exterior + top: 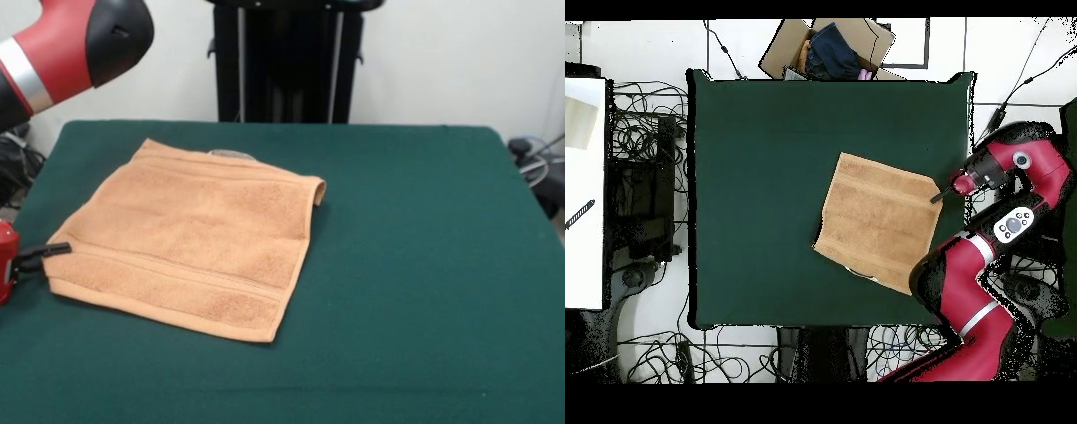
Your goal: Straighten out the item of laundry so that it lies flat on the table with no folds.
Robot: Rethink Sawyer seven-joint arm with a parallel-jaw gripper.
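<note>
Front view: towel [190, 243] lies spread on the table [415, 265], left of centre, nearly flat; far right corner curls up (a small fold left to fix). Gripper [48, 253] sits at the towel's left corner; seemingly gripping it. Overhead view: gripper [940, 196] meets the towel's [877, 222] right edge, near the table's [755, 200] right side.

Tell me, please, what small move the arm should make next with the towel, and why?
Probably reach to the towel's curled corner and draw it outward until it lies flat. The rest of the towel already looks spread out on the table, and that upturned corner seems the only fold left. The end effector sits at the opposite edge, seemingly gripping it.
</note>
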